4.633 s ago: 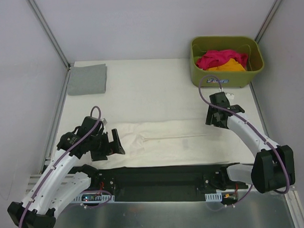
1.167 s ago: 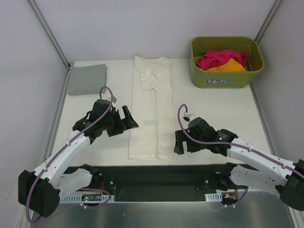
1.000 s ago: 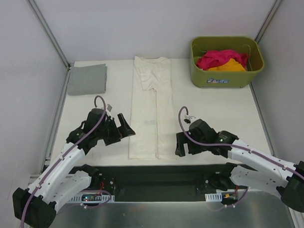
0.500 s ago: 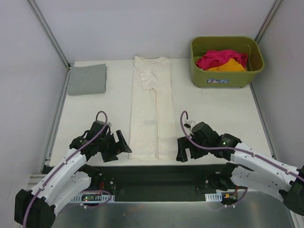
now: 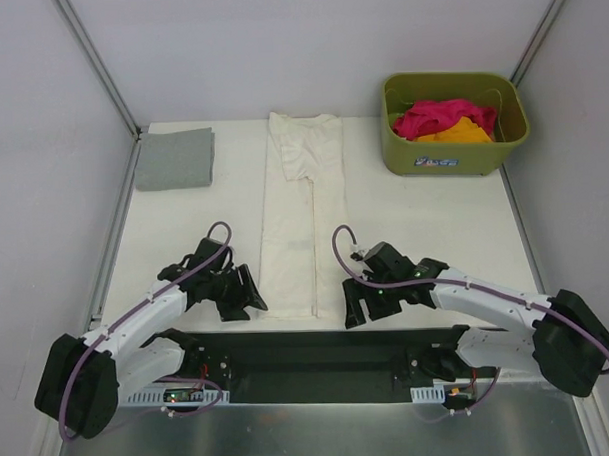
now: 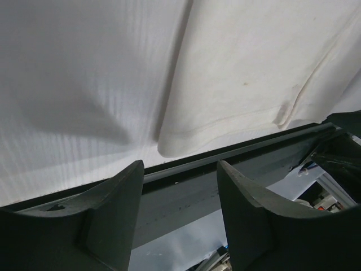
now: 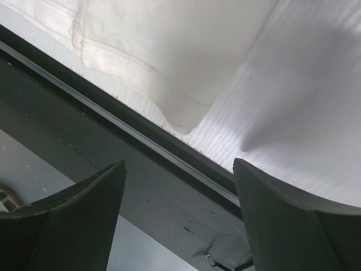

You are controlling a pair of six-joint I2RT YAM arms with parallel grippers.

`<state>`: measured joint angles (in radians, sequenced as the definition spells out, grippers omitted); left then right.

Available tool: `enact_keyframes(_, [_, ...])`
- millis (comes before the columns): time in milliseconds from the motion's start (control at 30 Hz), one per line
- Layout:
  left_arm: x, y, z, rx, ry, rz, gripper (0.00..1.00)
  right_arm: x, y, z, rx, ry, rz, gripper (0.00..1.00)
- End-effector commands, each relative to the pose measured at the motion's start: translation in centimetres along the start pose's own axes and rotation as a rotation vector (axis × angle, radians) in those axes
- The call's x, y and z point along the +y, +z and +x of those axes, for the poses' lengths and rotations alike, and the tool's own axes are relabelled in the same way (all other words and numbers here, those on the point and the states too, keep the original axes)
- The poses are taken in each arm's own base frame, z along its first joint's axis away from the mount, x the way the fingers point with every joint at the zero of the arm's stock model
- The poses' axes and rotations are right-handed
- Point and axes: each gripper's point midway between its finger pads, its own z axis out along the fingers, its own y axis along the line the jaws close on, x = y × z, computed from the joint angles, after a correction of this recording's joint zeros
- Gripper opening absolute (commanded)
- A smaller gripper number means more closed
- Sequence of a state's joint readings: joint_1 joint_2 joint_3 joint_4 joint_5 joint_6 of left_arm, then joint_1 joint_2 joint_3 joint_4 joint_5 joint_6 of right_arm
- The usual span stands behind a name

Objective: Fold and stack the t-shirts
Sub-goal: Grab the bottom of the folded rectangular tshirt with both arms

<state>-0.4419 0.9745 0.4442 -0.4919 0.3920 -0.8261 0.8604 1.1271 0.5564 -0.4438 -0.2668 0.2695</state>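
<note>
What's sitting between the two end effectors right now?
The near hem of the cream-white t-shirt, folded into a long strip, lies between the left end effector and the right end effector. The top external view shows it.

Cream shirt (image 6: 254, 73) cropped at both wrist views' edges; pink shirt (image 5: 433, 116), orange shirt (image 5: 461, 132) half-hidden inside basket (image 5: 482, 154).

Big cream-white t-shirt (image 5: 299, 218) is plain; far left of it a plain grey t-shirt (image 5: 175, 158), far right of it an olive-green basket (image 5: 502, 146) w/ white-blue label (image 5: 437, 163), w/ magenta-pink t-shirt (image 5: 433, 116) & orange t-shirt (image 5: 461, 132) inside. Table (image 5: 424, 224) under it white w/ fine ribbing, black strip (image 5: 329, 349) by its hem; left arm (image 5: 138, 319) & right arm (image 5: 487, 300) white w/ black joints, purple cables (image 5: 336, 252).
</note>
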Motion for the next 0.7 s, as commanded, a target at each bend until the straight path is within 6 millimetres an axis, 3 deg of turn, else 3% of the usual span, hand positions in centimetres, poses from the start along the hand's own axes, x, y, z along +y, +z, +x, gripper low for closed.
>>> enact_keyframes(0, [-1.4, 1.1, 0.3, 0.041, 0.028, 0.052, 0.52, 2.2, 0.2, -2.4, -0.041, -0.016, -0.075, 0.77])
enact_keyframes(267, [0.0, 2.8, 0.8, 0.087, 0.020, -0.035, 0.20, 0.9, 2.3, -3.4, -0.046, 0.026, 0.004, 0.57])
enact_keyframes(400, [0.1, 3.2, 0.2, 0.064, 0.040, -0.054, 0.00, 0.6, 3.0, -4.1, -0.064, 0.041, 0.027, 0.34])
enact_keyframes(667, [-1.1, 2.2, 0.9, 0.072, 0.069, 0.025, 0.00, 1.6, 2.8, -3.5, -0.036, 0.025, -0.017, 0.01])
